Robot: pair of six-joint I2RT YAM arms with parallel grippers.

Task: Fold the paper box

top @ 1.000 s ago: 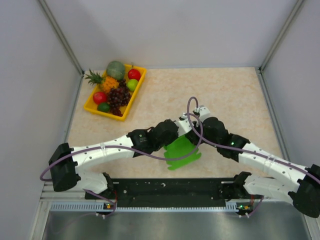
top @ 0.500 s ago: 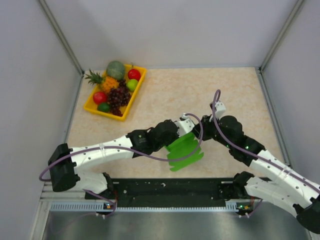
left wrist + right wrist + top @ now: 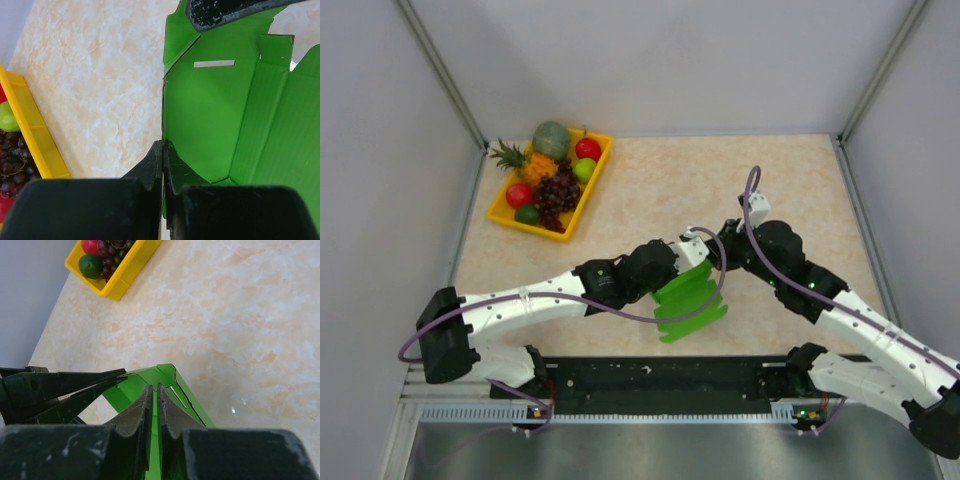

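The paper box (image 3: 690, 302) is a bright green notched card sheet, partly folded up, held up above the table between the two arms. My left gripper (image 3: 697, 263) is shut on one raised edge of the sheet (image 3: 215, 110), with the card pinched between its jaws (image 3: 163, 146). Facing it, my right gripper (image 3: 716, 258) is shut but empty, its finger tips just over the card (image 3: 154, 388). The right gripper's dark finger tip (image 3: 225, 10) reaches in at the top of the left wrist view. The left gripper's fingers (image 3: 75, 385) show in the right wrist view.
A yellow fruit tray (image 3: 602, 165) with pineapple, grapes, apples and a melon stands at the back left; its rim (image 3: 35, 135) shows in the left wrist view and its corner (image 3: 122, 277) in the right. Grey walls close in the beige marbled tabletop (image 3: 780, 180).
The right arm has swung out to the right and its wrist has risen. Its jaws stayed shut. The green sheet is folded about as before.
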